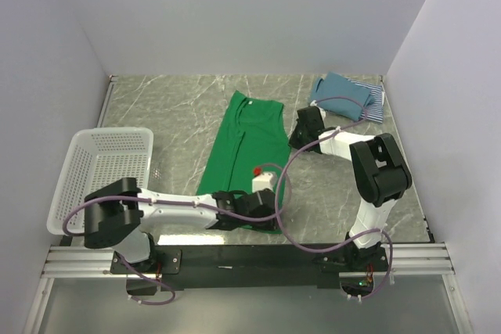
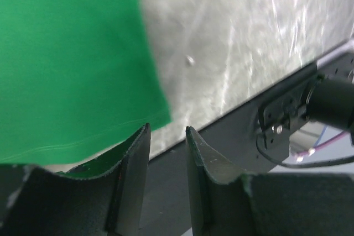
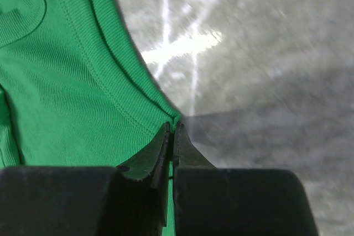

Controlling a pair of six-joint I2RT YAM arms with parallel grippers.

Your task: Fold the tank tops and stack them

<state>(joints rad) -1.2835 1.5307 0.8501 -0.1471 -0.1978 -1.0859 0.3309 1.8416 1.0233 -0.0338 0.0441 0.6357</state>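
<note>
Green top [image 1: 244, 146] lies flat on tabletop [image 1: 172, 107], ribbed knit w/ stitched edges — right claw [image 3: 172, 131] clenched on its side edge; left claw [image 2: 167, 136] released, jaws apart beside hem corner.

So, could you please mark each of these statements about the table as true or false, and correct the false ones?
1. The right gripper is shut on the edge of the green tank top. True.
2. The left gripper is clamped on the green tank top's hem. False: its jaws stand open at the hem corner.
3. The teal top lies inside the white basket. False: it lies folded on the striped top at the far right corner of the table.
4. The white basket stands at the left side, apart from the green tank top. True.
</note>
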